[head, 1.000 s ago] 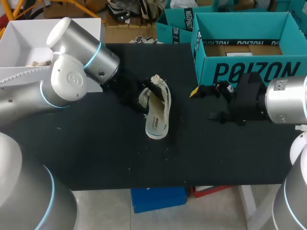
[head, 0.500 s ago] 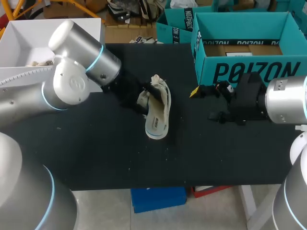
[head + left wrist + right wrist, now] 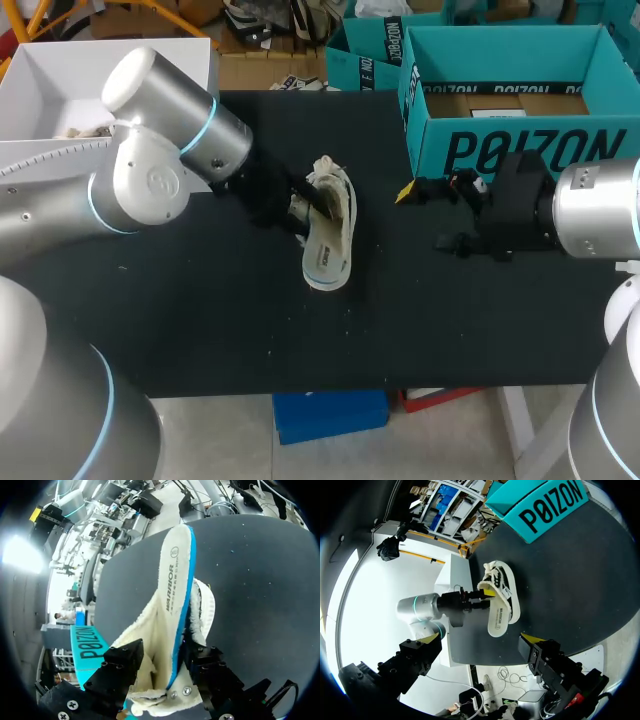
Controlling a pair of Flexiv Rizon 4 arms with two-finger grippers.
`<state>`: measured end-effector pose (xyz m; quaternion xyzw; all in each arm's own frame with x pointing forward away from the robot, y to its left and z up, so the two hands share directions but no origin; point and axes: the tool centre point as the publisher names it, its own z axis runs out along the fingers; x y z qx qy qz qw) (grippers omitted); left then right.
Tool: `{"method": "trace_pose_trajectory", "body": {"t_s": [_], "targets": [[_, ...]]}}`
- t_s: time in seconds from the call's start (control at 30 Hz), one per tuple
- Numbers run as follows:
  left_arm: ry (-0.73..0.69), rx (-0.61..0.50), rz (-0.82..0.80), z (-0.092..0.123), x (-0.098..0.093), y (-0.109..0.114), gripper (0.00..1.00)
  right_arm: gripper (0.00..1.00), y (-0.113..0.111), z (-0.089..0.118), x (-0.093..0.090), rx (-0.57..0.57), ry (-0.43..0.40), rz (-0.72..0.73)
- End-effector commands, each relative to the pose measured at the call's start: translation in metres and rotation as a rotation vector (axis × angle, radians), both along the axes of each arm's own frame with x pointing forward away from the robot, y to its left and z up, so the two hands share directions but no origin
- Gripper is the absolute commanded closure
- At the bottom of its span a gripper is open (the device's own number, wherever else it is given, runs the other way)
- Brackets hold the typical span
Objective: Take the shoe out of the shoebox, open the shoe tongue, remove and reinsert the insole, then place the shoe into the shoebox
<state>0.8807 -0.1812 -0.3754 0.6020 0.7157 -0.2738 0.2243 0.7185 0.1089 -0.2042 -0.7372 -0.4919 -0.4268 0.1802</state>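
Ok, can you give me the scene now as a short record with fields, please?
shoe: out of the shoebox, tipped on its side on the table
left gripper: shut on the shoe
right gripper: open, empty, in front of the shoebox
shoebox: open, at the table's far right

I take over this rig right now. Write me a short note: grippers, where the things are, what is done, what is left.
Left gripper: jaws shut on the shoe, which lies on its side on the table.
Right gripper: open, empty, in front of the shoebox.
Done: shoe is out of the shoebox.
Left: probably the tongue and insole steps (the loose insole sticks out of the shoe), then the shoe back in.
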Motion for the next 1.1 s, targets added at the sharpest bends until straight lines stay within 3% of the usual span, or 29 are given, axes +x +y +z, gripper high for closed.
{"method": "trace_pose_trajectory", "body": {"t_s": [0.03,0.2,0.3,0.37,0.43,0.73,1.1], "targets": [[-0.002,0.006,0.006,-0.008,0.003,-0.003,0.51,0.00,0.001,0.000,0.000,0.000,0.000,0.000],[0.000,0.013,0.010,-0.010,0.003,-0.004,0.53,0.00,0.001,0.000,0.000,0.000,0.000,0.000],[-0.006,0.016,0.015,-0.011,0.004,-0.004,0.65,0.00,0.001,0.000,0.000,0.000,0.000,0.000],[-0.008,0.016,0.018,-0.011,0.004,-0.005,0.80,0.00,0.001,0.000,0.000,0.000,0.000,0.000],[-0.010,0.015,0.019,-0.011,0.004,-0.007,1.00,0.00,0.001,0.000,0.000,0.000,0.000,0.000],[0.019,-0.024,0.001,-0.008,-0.008,-0.010,1.00,0.00,0.001,0.000,0.000,0.000,0.000,0.000],[0.063,-0.090,-0.032,0.009,-0.039,-0.006,1.00,0.00,0.001,0.000,0.000,0.000,0.000,0.000]]}}
